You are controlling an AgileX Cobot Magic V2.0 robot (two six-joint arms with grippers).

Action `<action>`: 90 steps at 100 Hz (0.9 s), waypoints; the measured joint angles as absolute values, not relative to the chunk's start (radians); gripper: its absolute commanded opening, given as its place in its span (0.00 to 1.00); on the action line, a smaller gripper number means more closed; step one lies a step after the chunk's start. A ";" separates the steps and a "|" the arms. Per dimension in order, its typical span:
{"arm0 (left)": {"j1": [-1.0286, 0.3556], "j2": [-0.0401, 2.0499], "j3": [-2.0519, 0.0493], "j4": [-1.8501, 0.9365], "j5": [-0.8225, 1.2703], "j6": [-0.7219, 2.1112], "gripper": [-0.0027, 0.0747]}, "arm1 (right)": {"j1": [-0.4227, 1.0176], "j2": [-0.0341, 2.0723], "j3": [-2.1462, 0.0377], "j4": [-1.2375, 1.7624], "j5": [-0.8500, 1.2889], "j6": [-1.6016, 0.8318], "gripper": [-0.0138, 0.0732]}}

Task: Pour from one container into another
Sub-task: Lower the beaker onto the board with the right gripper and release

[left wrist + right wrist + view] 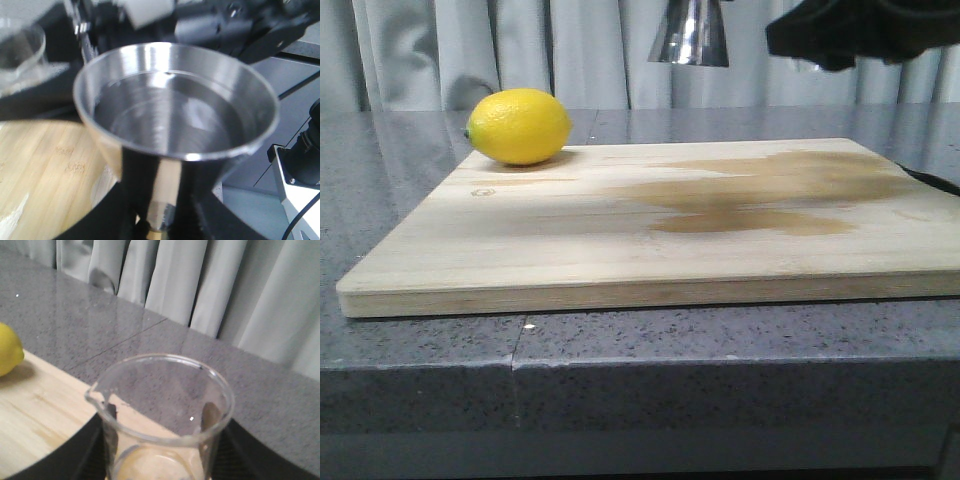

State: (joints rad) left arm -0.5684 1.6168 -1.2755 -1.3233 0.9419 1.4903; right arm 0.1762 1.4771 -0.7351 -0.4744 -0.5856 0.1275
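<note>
A grey speckled countertop [420,340] fills the scene, backed by pale pleated curtains [410,50] at the far side. On it lies a large light wooden cutting board [560,250], its near edge facing the camera; a wide darker wet-looking stain [770,195] spreads over its right half. A yellow lemon [518,126] sits at the board's far left corner, touching the wood.

Above the board, right of centre, the jigger [689,32] hangs in the air well clear of the wood, only its lower steel cone showing at the top of the front view. In the left wrist view the jigger's upper cup [175,100] looks empty, and the left gripper [162,220] is clenched on the jigger's narrow waist, black fingers [205,210] on either side of it, with a hint of the gold band below.

To the right of it, also raised, is the dark bulk of the right gripper [860,30]. In the right wrist view the beaker [162,410] stands upright and looks empty, its small spout [92,395] turned toward the lemon's side; the right gripper's black fingers [85,450] press the glass from both sides, grasping it
</note>
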 measured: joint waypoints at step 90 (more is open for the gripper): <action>-0.568 1.617 -1.275 -1.323 0.940 1.490 0.01 | 0.176 1.748 -0.721 -0.385 -0.821 0.137 0.43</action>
